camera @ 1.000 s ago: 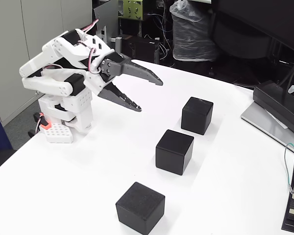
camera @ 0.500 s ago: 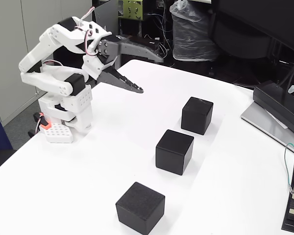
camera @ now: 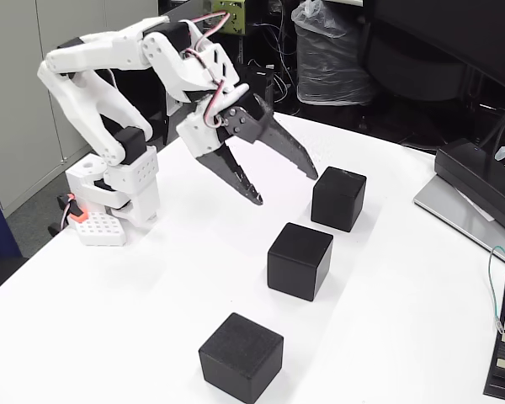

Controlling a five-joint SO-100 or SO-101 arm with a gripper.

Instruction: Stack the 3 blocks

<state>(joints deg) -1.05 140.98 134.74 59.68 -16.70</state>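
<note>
Three black blocks sit apart on the white table [camera: 151,303] in a diagonal row: the far block [camera: 338,198], the middle block [camera: 300,260] and the near block [camera: 241,356], none touching another and none yet stacked. The gripper [camera: 284,188] hangs in the air just left of the far block in this view, tilted down toward the table, its two dark fingers spread wide with nothing between them. The step in hand looks like the reach for the first pick, most likely the middle block, since the fingertips point down toward it. To do it well, the jaws should come down square to two opposite faces of the cube rather than across a corner, one finger on each side, with the spread they already have kept until the tips are well below the block's top edge. Closing about the middle of the faces should hold it level; a grip near the top rim may let the cube pivot or slip. Then a straight lift clear before carrying it over another block, so as not to nudge that neighbour. The flat black device [camera: 480,185] at the right edge lies well apart from the row.
</note>
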